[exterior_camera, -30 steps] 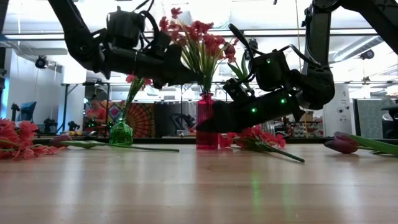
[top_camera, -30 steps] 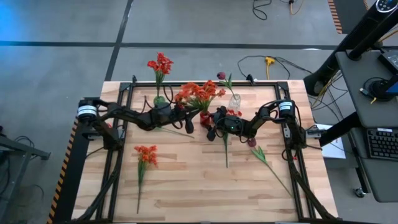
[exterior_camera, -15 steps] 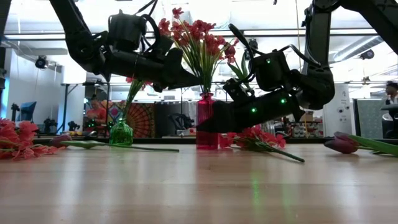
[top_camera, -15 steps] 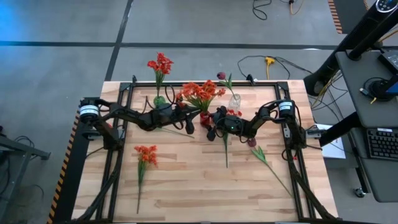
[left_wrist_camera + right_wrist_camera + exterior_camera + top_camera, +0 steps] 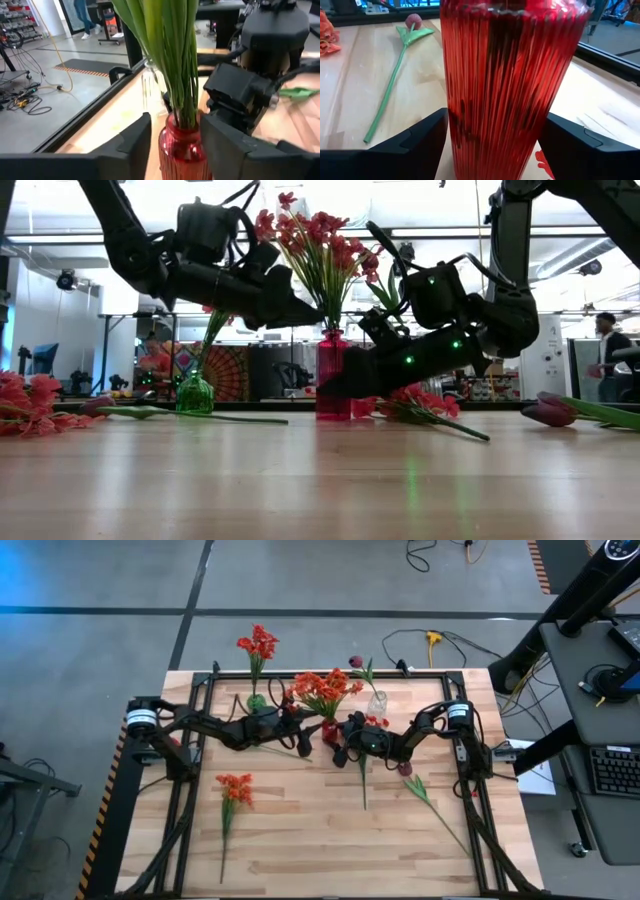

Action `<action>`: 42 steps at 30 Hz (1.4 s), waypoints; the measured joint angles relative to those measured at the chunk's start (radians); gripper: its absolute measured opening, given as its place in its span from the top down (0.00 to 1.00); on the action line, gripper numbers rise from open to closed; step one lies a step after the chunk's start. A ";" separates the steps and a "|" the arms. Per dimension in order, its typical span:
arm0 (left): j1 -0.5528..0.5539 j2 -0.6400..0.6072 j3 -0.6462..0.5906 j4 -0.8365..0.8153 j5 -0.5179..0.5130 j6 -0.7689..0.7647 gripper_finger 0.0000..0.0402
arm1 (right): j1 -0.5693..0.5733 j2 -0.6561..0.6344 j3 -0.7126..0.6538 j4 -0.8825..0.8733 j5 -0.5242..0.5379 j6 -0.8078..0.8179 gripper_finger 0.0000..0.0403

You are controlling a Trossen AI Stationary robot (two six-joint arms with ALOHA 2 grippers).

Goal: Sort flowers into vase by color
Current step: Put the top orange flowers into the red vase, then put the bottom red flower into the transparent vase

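A ribbed red vase stands on the table and holds a bunch of orange-red flowers on green stalks. My right gripper is low at the vase's right side, part open around its body. My left gripper is open. It is level with the stalks just above the vase's mouth, one finger on either side of them; it touches nothing that I can see. My right gripper has the red vase's body low down between its two fingers, one on each side. It comes in level from the table's right. The vase stands upright with its base on the table.
A green vase with red blooms and a clear vase with a maroon bloom stand along the far edge. Loose flowers lie on the table: an orange-red one, a maroon tulip, a maroon bud, red blooms under my right arm.
My left gripper has moved slowly a little down toward the stalks above the red vase. The right gripper and the vase have kept still.
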 joint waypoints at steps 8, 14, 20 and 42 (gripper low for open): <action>0.000 -0.073 0.000 -0.156 -0.019 0.009 0.48 | 0.000 -0.042 0.000 -0.068 0.000 0.000 0.26; 0.000 -0.162 0.000 -0.355 -0.031 0.022 0.47 | 0.002 -0.124 -0.002 -0.197 0.000 0.009 0.23; -0.001 -0.289 -0.001 -0.668 -0.035 -0.035 0.46 | 0.002 -0.213 -0.002 -0.388 0.000 0.045 0.22; -0.025 -0.557 -0.002 -1.137 -0.034 -0.100 0.46 | 0.123 -0.814 0.013 -1.390 -0.059 0.562 0.26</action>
